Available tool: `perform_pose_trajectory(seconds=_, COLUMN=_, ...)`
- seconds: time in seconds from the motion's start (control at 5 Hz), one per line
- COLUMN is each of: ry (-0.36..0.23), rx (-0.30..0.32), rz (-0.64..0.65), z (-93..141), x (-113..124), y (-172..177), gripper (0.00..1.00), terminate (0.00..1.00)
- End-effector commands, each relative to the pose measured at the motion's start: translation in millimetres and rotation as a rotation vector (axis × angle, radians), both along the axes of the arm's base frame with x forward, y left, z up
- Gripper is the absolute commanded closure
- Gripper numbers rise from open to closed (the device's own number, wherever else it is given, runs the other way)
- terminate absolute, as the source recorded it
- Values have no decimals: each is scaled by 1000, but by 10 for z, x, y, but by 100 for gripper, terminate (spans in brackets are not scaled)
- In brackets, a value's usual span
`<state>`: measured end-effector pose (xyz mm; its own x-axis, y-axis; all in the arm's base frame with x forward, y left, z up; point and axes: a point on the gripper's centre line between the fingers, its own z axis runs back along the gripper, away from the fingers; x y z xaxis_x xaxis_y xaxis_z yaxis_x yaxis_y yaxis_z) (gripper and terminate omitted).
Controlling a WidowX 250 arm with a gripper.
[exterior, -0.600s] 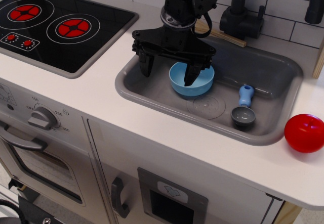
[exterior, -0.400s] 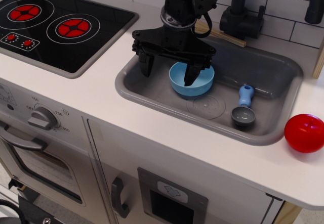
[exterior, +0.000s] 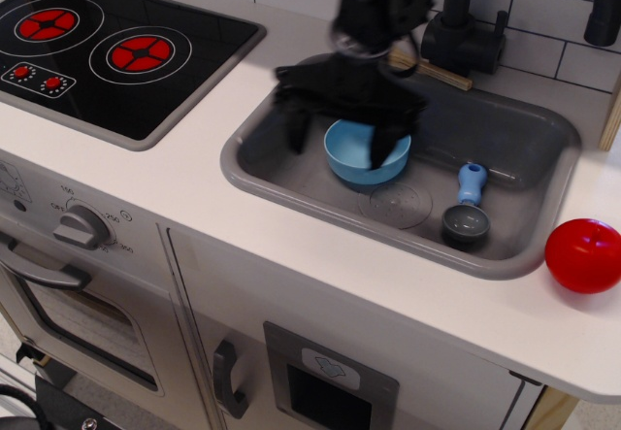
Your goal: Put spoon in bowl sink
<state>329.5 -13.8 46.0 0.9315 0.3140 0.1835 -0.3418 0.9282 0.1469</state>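
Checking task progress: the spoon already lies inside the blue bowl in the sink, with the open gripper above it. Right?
No. The spoon lies on the sink floor, right of the bowl, as observation.image shows. The open gripper does hang above the bowl.

My white table has the grey sink set into it, with the black stovetop off to one side. A red ball sits right on it, just beside the sink's corner.
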Motion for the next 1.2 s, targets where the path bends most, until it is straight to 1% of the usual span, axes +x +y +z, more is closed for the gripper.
perform_pose_trajectory(seconds=0.0, ry=-47, rx=-34, rz=58, z=179, x=444, y=-273, gripper=0, terminate=0)
perform_pose_trajectory(seconds=0.2, ry=-31, rx=-35, rz=63, z=58, x=561, y=-405, gripper=0, terminate=0)
perform_pose_trajectory(seconds=0.4, ry=-46, rx=-27, rz=62, z=-72, x=674, y=-506, gripper=0, terminate=0)
perform_pose_trajectory(seconds=0.6, ry=-72, rx=-53, rz=71, z=-230, x=752, y=-567, gripper=0, terminate=0)
perform_pose_trajectory(seconds=0.8, ry=-118, rx=-108, rz=66, z=-258, x=762, y=-626, gripper=0, terminate=0)
perform_pose_trajectory(seconds=1.0, ry=-115, rx=-100, rz=89, z=-320, x=787, y=-680, gripper=0, terminate=0)
